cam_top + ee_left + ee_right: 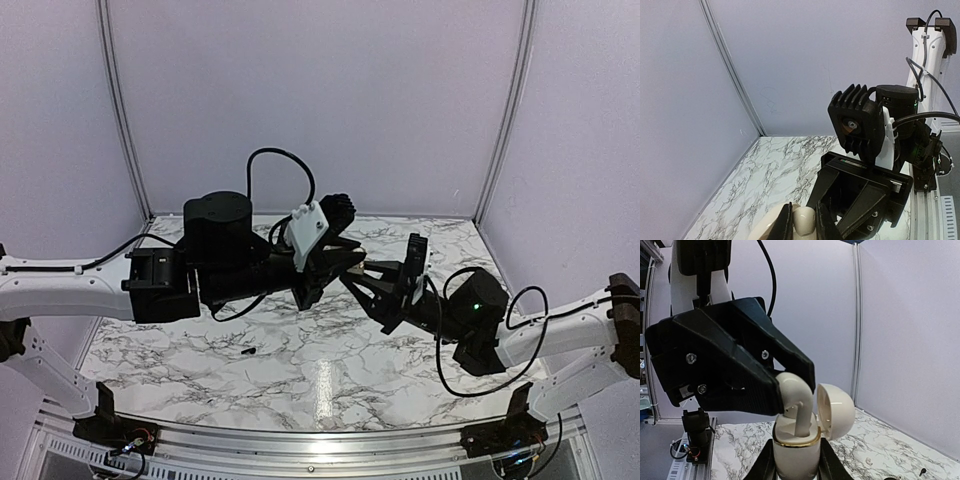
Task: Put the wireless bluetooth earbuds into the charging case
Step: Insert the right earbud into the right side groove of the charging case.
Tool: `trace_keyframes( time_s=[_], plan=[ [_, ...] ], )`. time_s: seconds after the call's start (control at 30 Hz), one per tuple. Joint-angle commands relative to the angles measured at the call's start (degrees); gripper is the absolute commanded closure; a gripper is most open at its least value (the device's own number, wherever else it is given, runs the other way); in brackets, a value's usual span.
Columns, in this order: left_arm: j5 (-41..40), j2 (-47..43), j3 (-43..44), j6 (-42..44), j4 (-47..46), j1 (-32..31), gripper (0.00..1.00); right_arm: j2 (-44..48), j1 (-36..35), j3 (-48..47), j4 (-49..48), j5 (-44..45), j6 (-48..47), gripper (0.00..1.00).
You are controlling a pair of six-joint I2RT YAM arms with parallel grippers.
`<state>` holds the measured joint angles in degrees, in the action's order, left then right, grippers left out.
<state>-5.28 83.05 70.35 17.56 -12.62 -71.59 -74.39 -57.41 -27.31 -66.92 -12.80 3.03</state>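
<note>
The charging case (795,457) is cream-white with a gold rim. It stands upright between my right gripper's (796,467) fingers, its hinged lid (837,410) swung open to the right. My left gripper (790,390) is shut on a cream-white earbud (797,392) whose stem reaches down into the case's top. In the left wrist view the same earbud (804,220) sits pinched between my left fingers (785,225). In the top view both grippers meet above the table's middle, left (338,264) and right (364,276), and hide the case. No black earbud shows in either gripper.
A tiny dark piece (248,352) lies on the marble table (300,370) in front of the left arm. In the right wrist view a small pale bit (869,460) and a small dark bit (922,471) lie on the table. Walls enclose three sides.
</note>
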Motion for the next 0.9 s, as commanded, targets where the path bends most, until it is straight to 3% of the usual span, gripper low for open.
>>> trace_keyframes(
  time_s=[0.0, 0.3, 0.43, 0.87],
  plan=[
    [-0.58, 1.29, 1.91, 0.32, -1.79, -0.39, 0.92, -0.40, -0.67, -2.79, -2.67, -0.47, 0.99, 1.00],
    [-3.49, 2.24, 1.53, -0.06, -1.54, -0.39, 0.93, 0.25, -0.71, -2.70, -3.49, -0.69, 0.99, 1.00],
    [-4.52, 1.53, 0.40, -0.06, -1.05, -0.39, 0.88, 1.00, -0.64, -2.48, -4.35, -0.21, 0.93, 1.00],
    [-2.77, 0.88, -0.39, -1.13, 1.32, -0.39, 0.84, 2.49, -0.69, -2.48, -5.58, -3.16, 0.71, 1.00]
  ],
)
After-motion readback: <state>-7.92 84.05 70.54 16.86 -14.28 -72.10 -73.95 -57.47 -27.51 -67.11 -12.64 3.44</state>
